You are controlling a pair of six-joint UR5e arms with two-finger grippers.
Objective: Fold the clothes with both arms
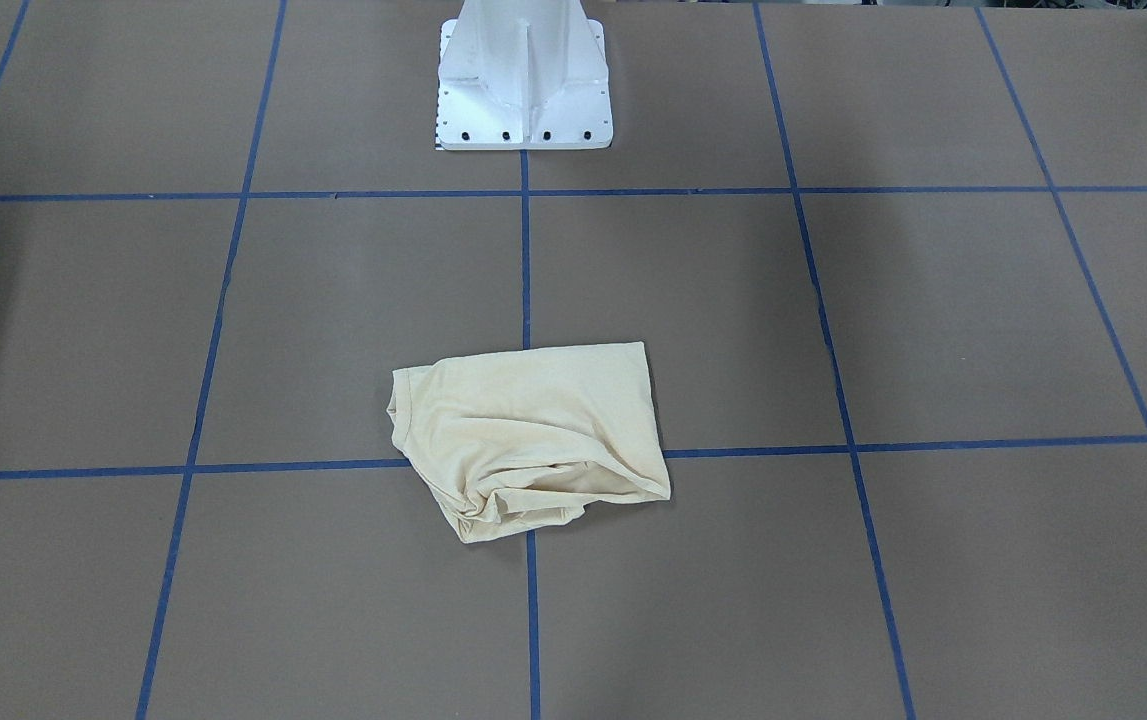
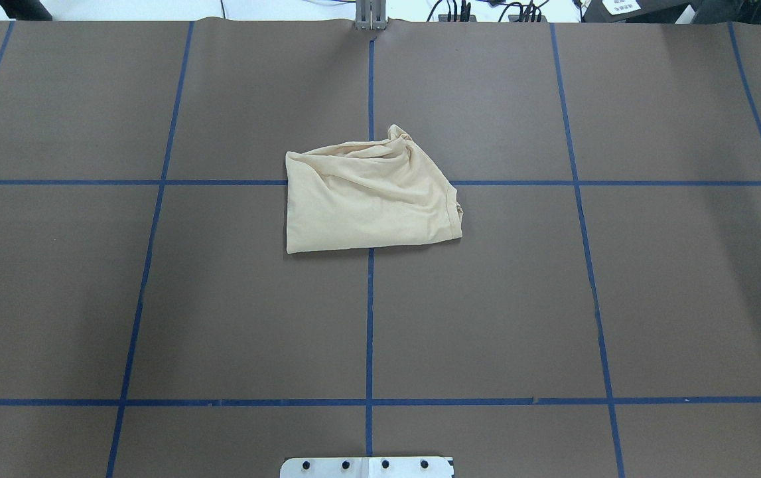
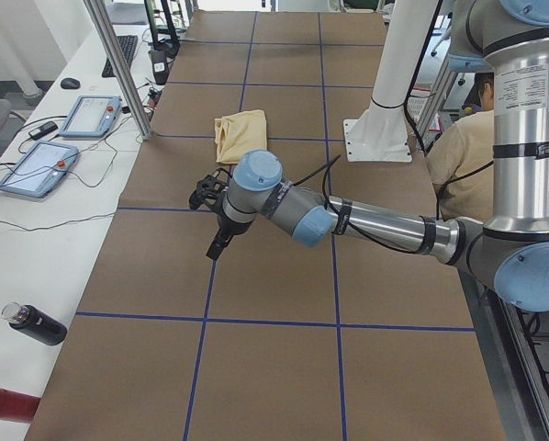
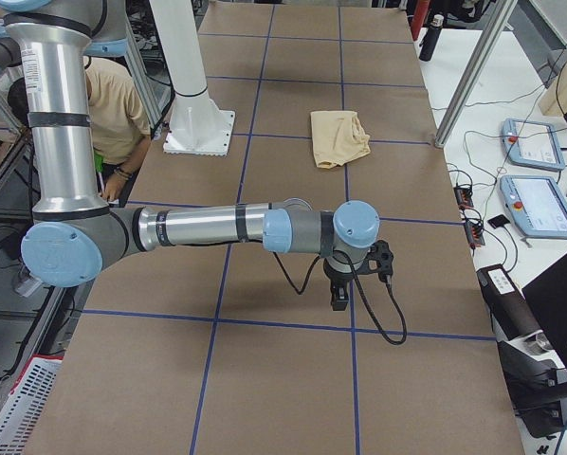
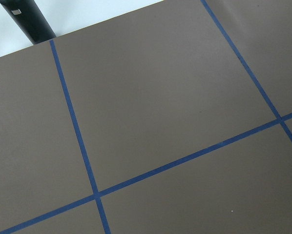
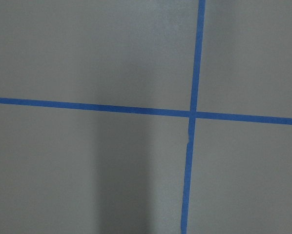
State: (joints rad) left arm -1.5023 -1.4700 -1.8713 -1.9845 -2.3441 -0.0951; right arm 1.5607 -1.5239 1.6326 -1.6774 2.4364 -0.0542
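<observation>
The clothes (image 1: 533,435) are a single pale cream-yellow garment lying in a rumpled, folded bundle at the middle of the brown table (image 2: 486,299), on a crossing of blue tape lines. The bundle also shows in the overhead view (image 2: 370,199) and small in both side views (image 3: 240,131) (image 4: 338,137). No print shows. My left gripper (image 3: 218,246) points down over bare table, well away from the garment. The right gripper (image 4: 339,296) does the same at the opposite end. I cannot tell whether either is open or shut. Both wrist views hold table and tape, the left one also a white bench and a black object.
The white pedestal base (image 1: 523,90) stands behind the garment on the robot's side. Control tablets (image 3: 91,115) (image 4: 530,142) and cables lie on white side benches. A black bottle (image 3: 36,323) lies near the left end. A seated person (image 3: 467,138) is beside the robot.
</observation>
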